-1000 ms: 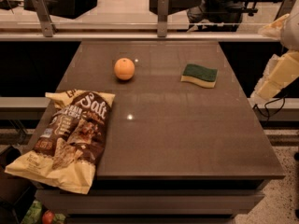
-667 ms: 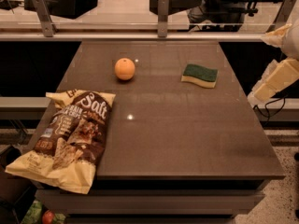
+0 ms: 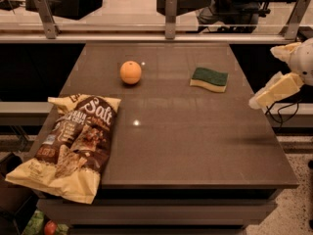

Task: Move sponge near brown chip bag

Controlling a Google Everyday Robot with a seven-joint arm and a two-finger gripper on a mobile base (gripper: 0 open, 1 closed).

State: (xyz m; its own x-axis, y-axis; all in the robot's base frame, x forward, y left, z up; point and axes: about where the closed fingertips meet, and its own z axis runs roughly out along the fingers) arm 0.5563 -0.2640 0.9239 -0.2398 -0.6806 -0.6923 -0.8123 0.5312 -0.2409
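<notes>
The sponge [image 3: 209,79], dark green on top with a pale yellow base, lies flat on the far right part of the dark table [image 3: 195,146]. The brown chip bag [image 3: 71,143], with white "Salt" lettering and pale yellow ends, lies at the table's front left and overhangs the left edge. My gripper [image 3: 264,96] shows as pale arm parts at the right edge of the view, beside the table's right edge. It is right of the sponge, a little nearer than it, and apart from it. It holds nothing that I can see.
An orange [image 3: 130,72] sits on the far left-centre of the table. A glass rail with metal posts [image 3: 170,16] runs along the table's far side. A black cable [image 3: 279,112] hangs under the arm. Some items lie on the floor at bottom left [image 3: 46,226].
The arm at the right edge has come down and slightly left, towards the table's right edge. The sponge, orange and chip bag have not moved.
</notes>
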